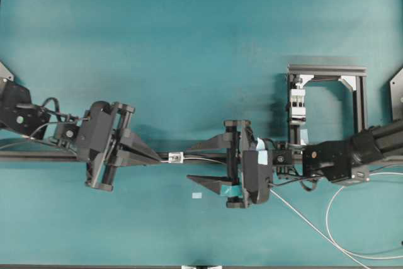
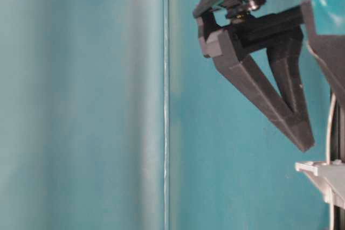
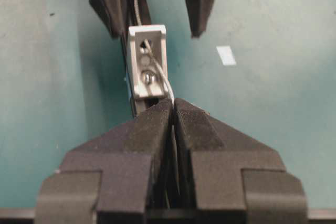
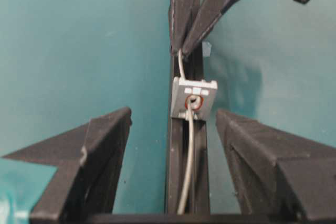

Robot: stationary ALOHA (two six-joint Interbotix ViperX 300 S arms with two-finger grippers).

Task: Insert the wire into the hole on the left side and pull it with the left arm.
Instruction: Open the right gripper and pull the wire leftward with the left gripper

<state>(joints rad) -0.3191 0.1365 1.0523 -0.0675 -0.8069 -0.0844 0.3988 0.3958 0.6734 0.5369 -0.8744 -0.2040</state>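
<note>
Thin pale wire (image 4: 188,145) threads the hole (image 4: 193,101) in the small silver bracket (image 3: 148,61). Left gripper (image 3: 173,109) clenched on wire; right gripper (image 1: 196,163) released, matte pointed fingers spread.

Two black arms of blocky, angular links. The left arm (image 1: 38,121) carries black cables looped along its wrist and ends in the left gripper (image 1: 160,159) — two long, pointed, triangular matte-black fingers (image 3: 142,129) with a faintly ridged, printed texture, bare of tape. The right arm (image 1: 352,152) has the same build, with a small brass-coloured screw on its wrist block; the right gripper (image 1: 195,163) has matching triangular fingers (image 4: 100,145) and teal-blue tape patches (image 1: 262,157) on its body — one near a finger base.
</note>
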